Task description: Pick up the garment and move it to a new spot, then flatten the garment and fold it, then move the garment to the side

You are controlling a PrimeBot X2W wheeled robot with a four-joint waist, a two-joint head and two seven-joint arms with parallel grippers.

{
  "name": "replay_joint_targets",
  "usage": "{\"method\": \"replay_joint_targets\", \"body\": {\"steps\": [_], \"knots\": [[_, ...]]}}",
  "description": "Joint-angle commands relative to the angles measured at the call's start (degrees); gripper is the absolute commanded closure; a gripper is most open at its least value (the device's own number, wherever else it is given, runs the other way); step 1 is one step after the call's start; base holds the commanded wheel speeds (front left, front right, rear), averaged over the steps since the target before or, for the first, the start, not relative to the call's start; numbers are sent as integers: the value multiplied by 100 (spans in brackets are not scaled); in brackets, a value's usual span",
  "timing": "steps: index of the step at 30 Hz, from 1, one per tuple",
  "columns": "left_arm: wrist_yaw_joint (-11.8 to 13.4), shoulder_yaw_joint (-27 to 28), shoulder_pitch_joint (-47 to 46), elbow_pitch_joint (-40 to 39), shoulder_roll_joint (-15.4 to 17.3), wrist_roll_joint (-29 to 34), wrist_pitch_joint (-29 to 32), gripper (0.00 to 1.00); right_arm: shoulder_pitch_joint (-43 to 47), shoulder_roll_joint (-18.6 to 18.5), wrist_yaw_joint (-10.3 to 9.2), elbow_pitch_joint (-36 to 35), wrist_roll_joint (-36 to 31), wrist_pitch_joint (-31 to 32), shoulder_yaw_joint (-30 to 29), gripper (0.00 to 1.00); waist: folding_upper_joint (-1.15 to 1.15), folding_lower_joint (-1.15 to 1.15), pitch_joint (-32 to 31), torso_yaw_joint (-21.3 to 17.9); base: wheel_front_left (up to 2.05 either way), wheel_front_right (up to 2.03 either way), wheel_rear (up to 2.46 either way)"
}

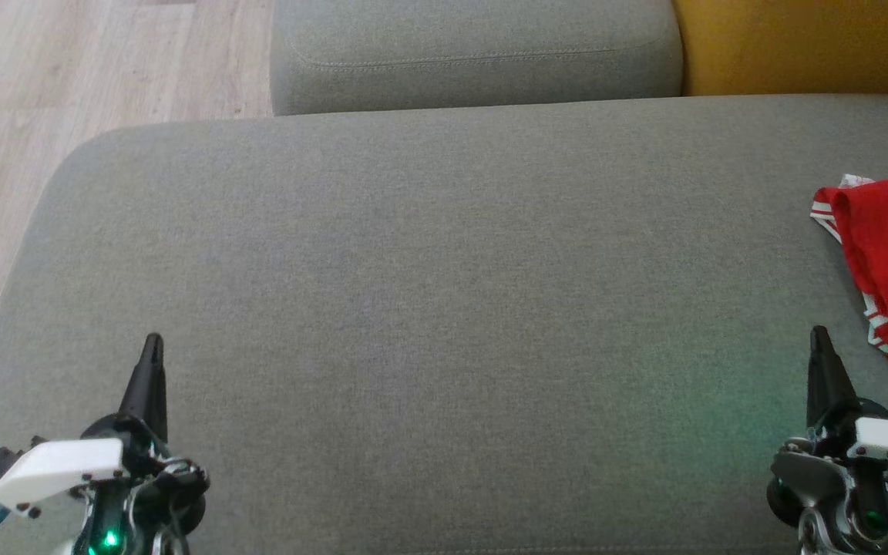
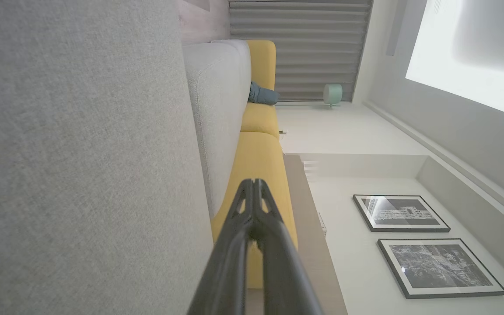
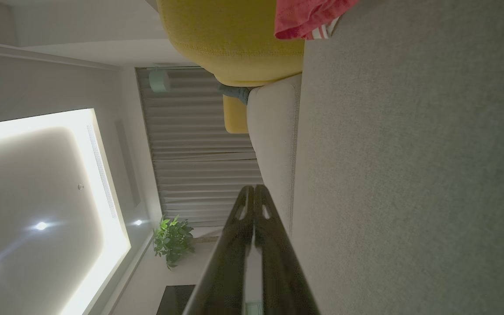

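Cushion (image 1: 428, 293), grey and broad, serves as the work surface. The red garment (image 1: 887, 247) lies folded at its right edge, just beyond the right gripper (image 1: 819, 335). That one and the left gripper (image 1: 153, 347) hover empty, fingers pressed together, probably parked at rest.

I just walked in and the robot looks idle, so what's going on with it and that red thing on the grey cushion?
Nothing is being handled right now. The left gripper and right gripper are both shut and empty, poised over the near part of the grey cushion. The red garment, trimmed with white stripes, lies folded at the cushion's right edge, just beyond the right gripper and untouched by it.
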Motion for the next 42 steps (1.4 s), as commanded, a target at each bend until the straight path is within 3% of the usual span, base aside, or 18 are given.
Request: {"method": "replay_joint_targets", "body": {"steps": [1, 42], "knots": [[-40, 195, -299, -195, 54, 7, 36, 100, -305, -51, -5, -219, 40, 25, 115, 100, 0, 0, 0, 0, 0, 0, 0], [-40, 234, -302, -194, 27, 39, 67, 100, -306, -43, -5, -218, 29, 35, 103, 100, 0, 0, 0, 0, 0, 0, 0]]}}
